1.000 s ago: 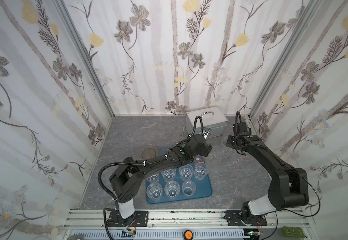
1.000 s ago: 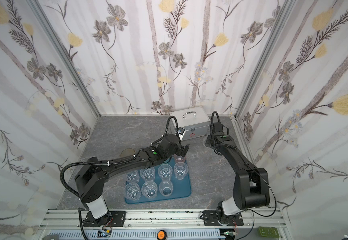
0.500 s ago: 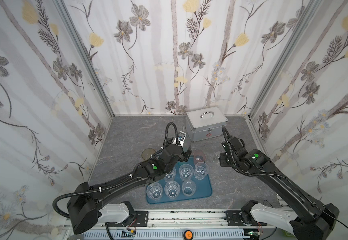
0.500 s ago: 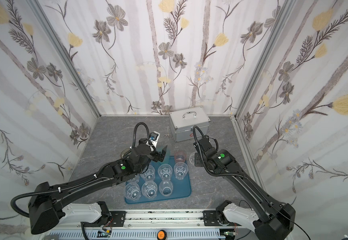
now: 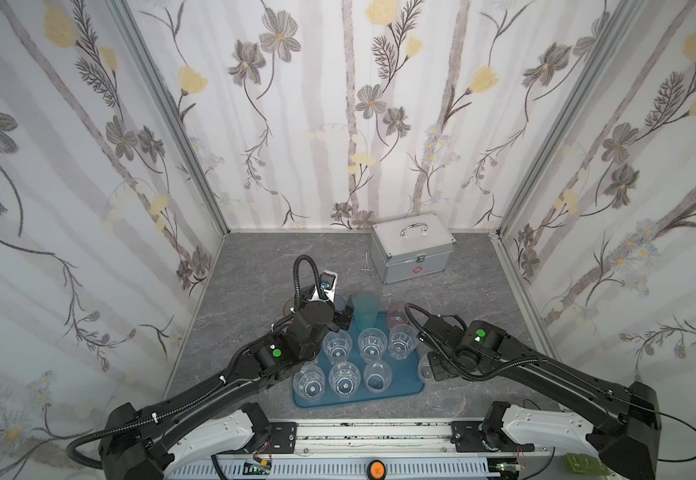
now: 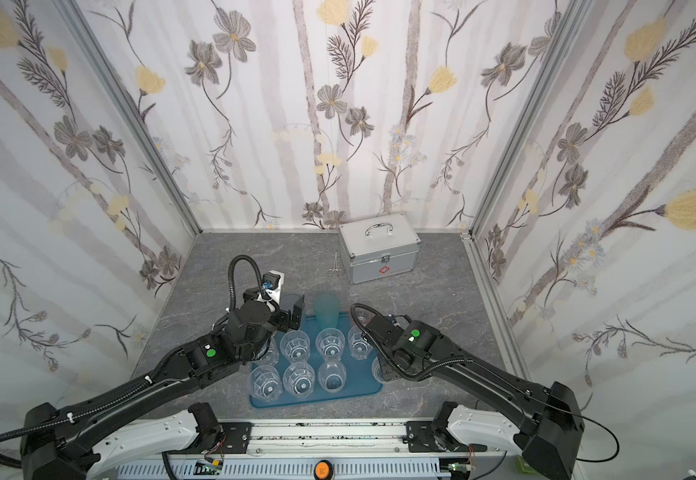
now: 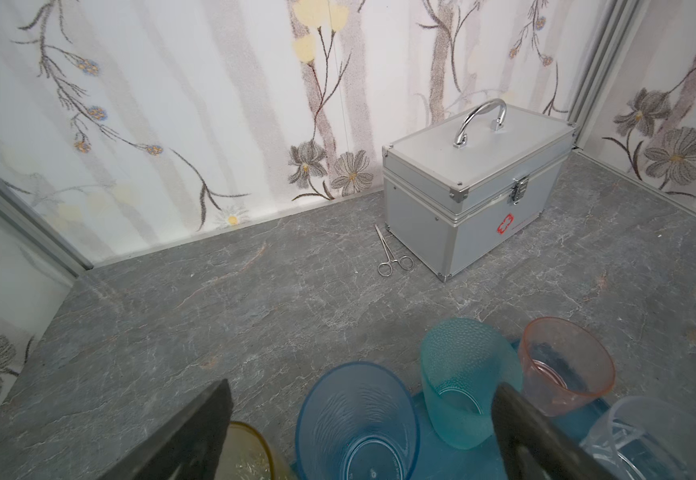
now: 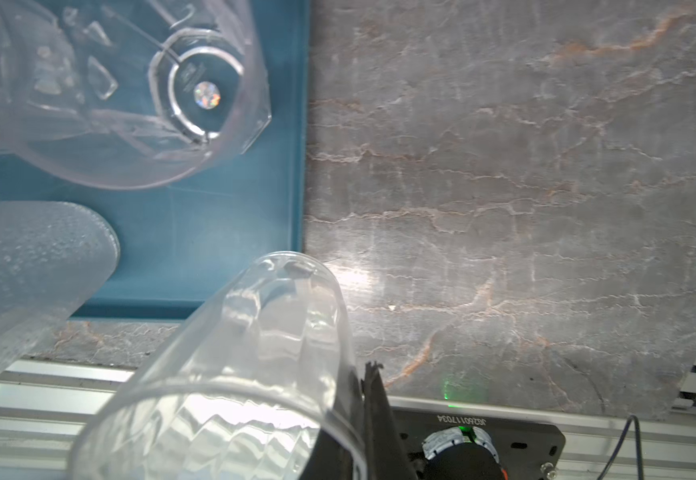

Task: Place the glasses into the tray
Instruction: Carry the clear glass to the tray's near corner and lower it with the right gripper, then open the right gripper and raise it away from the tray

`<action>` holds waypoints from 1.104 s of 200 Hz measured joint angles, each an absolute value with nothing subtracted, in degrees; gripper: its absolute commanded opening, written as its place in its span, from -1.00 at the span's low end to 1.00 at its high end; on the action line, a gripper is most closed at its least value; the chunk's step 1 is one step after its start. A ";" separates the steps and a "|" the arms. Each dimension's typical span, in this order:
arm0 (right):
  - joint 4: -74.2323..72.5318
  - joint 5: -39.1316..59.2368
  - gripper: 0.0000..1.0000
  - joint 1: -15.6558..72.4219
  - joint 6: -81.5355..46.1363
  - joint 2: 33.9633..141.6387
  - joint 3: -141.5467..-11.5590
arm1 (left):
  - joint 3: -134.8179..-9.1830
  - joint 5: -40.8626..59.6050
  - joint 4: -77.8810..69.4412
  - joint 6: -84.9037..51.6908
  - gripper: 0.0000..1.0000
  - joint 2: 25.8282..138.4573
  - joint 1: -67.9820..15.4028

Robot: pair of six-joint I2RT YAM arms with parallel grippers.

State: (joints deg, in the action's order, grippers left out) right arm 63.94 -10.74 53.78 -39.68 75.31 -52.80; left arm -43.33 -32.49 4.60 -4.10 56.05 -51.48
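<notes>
L arm (image 5: 221, 382) stretched low & fwd from its base toward centre, wrist cocked up; L pincer (image 7: 362, 390) spread wide, fingers (image 7: 188, 432) aimed away from base. R arm (image 5: 566, 374) likewise long & low, wrist bent down; R pincer (image 8: 362, 399) closed tight, pinching rim of a clear glass (image 8: 229, 374).

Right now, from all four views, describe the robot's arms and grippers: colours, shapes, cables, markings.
Both the left arm and the right arm are black, boxy links on white base segments. Each has a round green dot near the wrist and a black cable looping alongside. The left gripper has flat black fingers, and a white camera module is mounted on its wrist.
</notes>
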 measured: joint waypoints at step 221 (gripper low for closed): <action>59.44 -12.88 -0.33 51.77 -34.59 83.61 -64.16 | -47.81 -31.42 15.40 -6.31 1.00 49.54 -44.82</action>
